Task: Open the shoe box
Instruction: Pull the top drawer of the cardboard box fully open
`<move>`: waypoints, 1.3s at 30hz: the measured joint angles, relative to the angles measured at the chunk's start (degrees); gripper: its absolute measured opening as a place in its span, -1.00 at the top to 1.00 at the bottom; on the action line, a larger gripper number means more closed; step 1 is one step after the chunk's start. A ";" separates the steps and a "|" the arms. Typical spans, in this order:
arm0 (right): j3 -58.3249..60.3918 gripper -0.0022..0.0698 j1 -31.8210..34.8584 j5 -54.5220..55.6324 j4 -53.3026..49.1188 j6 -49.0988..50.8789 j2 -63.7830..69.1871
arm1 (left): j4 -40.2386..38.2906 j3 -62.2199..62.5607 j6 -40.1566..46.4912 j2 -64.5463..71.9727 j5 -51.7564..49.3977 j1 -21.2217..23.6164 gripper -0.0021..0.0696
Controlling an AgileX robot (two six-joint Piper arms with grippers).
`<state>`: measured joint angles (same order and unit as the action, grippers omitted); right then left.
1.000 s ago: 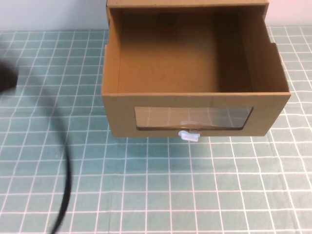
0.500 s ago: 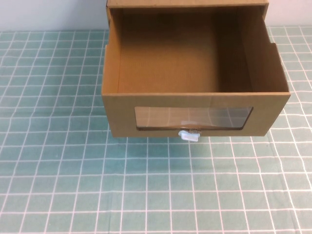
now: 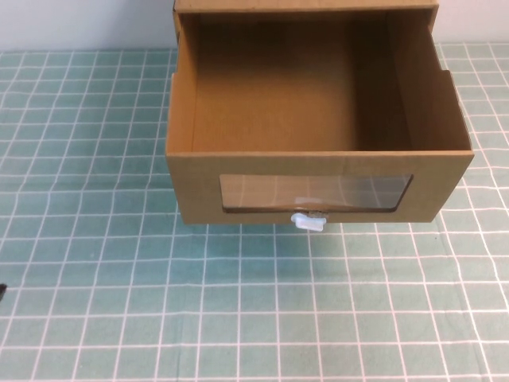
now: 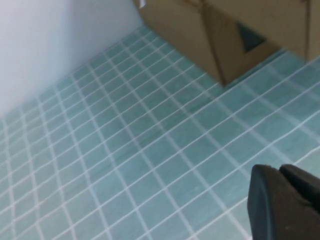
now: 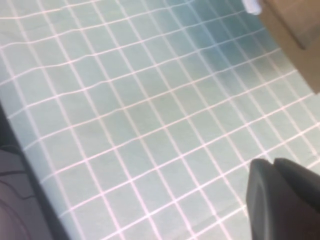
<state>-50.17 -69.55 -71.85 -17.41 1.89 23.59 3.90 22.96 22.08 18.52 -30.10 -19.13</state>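
Observation:
The brown cardboard shoe box (image 3: 318, 179) stands at the back middle of the table, its drawer pulled out toward me and empty inside. The drawer front has a clear window (image 3: 316, 192) and a small white pull tab (image 3: 308, 220). Neither gripper shows in the high view. In the left wrist view my left gripper (image 4: 277, 171) hangs shut and empty over the mat, well away from the box (image 4: 225, 35). In the right wrist view my right gripper (image 5: 272, 163) is also shut with nothing in it, some distance from the box corner (image 5: 297, 30) and the tab (image 5: 252, 6).
A teal mat with a white grid (image 3: 238, 318) covers the table. A pale wall (image 4: 40, 40) rises behind the box. The table's dark edge (image 5: 30, 190) shows in the right wrist view. A small dark sliver (image 3: 1, 291) sits at the high view's left border.
The dark blurred arm and cable at the left of the high view have drawn out of sight. The box has not moved.

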 joint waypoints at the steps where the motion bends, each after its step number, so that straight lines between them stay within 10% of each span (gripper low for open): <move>1: 0.00 0.98 0.00 0.00 0.70 0.00 0.00 | 1.41 -1.04 0.11 -0.44 0.91 0.00 0.96; 15: 0.00 0.98 0.00 0.00 6.96 0.00 0.00 | 3.80 -19.28 -31.48 -18.79 8.49 4.39 0.96; 39: 0.00 0.98 0.00 0.00 11.34 0.00 0.00 | 3.02 -24.18 -33.31 -19.05 8.55 9.66 0.96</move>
<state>-50.17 -69.55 -71.85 -6.07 1.89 23.59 6.92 -1.22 -11.23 -0.53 -21.55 -9.47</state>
